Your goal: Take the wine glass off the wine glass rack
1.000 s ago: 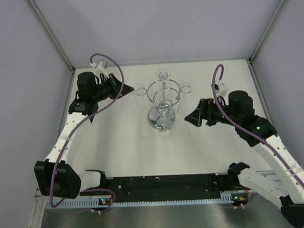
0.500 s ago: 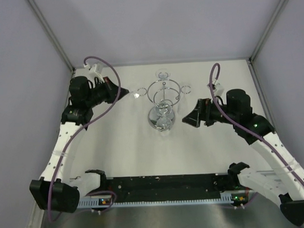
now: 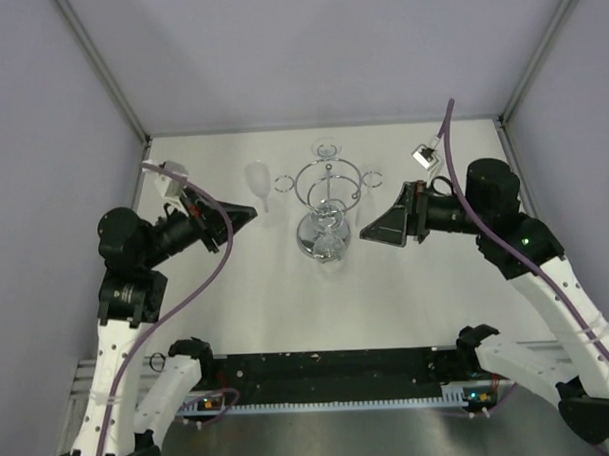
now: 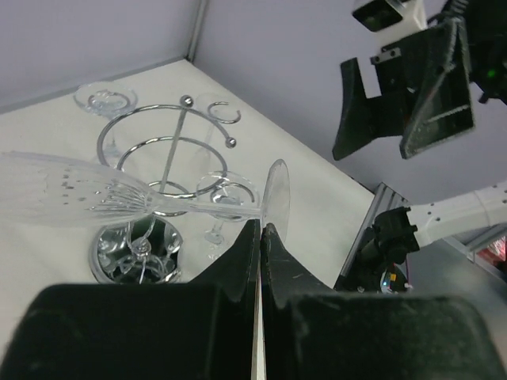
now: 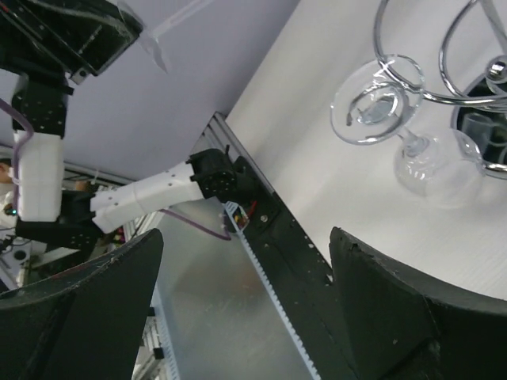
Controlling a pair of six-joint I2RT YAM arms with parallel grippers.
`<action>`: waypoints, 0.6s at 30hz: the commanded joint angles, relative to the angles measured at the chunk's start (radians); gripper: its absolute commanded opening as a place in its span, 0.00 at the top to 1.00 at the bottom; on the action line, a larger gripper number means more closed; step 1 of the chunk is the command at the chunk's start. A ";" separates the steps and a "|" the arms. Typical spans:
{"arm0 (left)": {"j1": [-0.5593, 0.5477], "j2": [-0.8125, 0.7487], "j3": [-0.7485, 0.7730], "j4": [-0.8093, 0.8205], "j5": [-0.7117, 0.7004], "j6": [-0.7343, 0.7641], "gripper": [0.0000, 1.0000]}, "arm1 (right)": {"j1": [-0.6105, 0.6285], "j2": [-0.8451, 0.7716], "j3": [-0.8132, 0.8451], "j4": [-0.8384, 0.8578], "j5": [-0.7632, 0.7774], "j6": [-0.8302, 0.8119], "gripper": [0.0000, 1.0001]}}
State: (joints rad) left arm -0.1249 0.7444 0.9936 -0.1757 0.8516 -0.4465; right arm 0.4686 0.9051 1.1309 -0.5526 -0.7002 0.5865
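Note:
The chrome wine glass rack (image 3: 328, 187) stands mid-table on its round mirrored base (image 3: 323, 243); the left wrist view (image 4: 166, 150) shows it too. My left gripper (image 3: 250, 214) is shut on the stem of a clear wine glass (image 3: 258, 180), close to its foot, and holds it left of the rack and apart from it. In the left wrist view the gripper (image 4: 261, 228) pinches the glass (image 4: 119, 198), which lies nearly level. My right gripper (image 3: 370, 229) is open and empty just right of the rack; its wrist view (image 5: 245, 253) shows the jaws wide apart.
Other glasses still hang on the rack: one at the back (image 3: 327, 147), one at the front (image 3: 373, 175), seen close in the right wrist view (image 5: 380, 99). Grey walls enclose the table on three sides. A black rail (image 3: 329, 367) runs along the near edge.
My left arm drew back and up, carrying the wine glass out of the rack's loop and tilting it. My right gripper shifted a little toward the rack.

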 commanded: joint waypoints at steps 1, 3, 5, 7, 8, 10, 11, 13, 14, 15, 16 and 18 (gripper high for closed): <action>0.002 -0.091 -0.019 0.099 0.158 0.055 1.00 | 0.018 0.011 0.093 0.098 -0.113 0.149 0.14; 0.002 -0.135 -0.035 0.126 0.194 0.055 1.00 | 0.040 0.015 0.095 0.158 -0.107 0.229 0.15; 0.002 -0.164 -0.046 0.156 0.214 0.052 1.00 | 0.089 0.029 0.095 0.206 -0.081 0.298 0.16; 0.002 -0.183 -0.050 0.166 0.225 0.052 1.00 | 0.166 0.061 0.101 0.239 -0.047 0.341 0.16; 0.002 -0.189 -0.050 0.166 0.231 0.054 1.00 | 0.189 0.075 0.101 0.264 -0.026 0.367 0.16; 0.002 -0.195 -0.053 0.211 0.241 0.052 1.00 | 0.217 0.094 0.077 0.330 0.011 0.433 0.16; 0.001 -0.200 -0.056 0.225 0.245 0.052 1.00 | 0.220 0.098 0.049 0.394 0.022 0.481 0.16; -0.001 -0.203 -0.062 0.246 0.253 0.054 1.00 | 0.223 0.101 -0.003 0.536 0.039 0.597 0.17; 0.001 -0.206 -0.065 0.251 0.254 0.067 1.00 | 0.228 0.113 -0.008 0.583 0.050 0.622 0.18; 0.001 -0.205 -0.067 0.255 0.256 0.069 1.00 | 0.237 0.123 0.004 0.586 0.063 0.627 0.18; 0.001 -0.203 -0.069 0.257 0.254 0.078 1.00 | 0.246 0.144 0.021 0.567 0.083 0.625 0.18; 0.001 -0.200 -0.075 0.266 0.256 0.088 1.00 | 0.271 0.176 0.047 0.571 0.109 0.633 0.19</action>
State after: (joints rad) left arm -0.1249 0.5495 0.9279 0.0051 1.0851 -0.3935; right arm 0.6918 1.0378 1.1275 -0.1261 -0.6659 1.1172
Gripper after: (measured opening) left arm 0.015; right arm 0.820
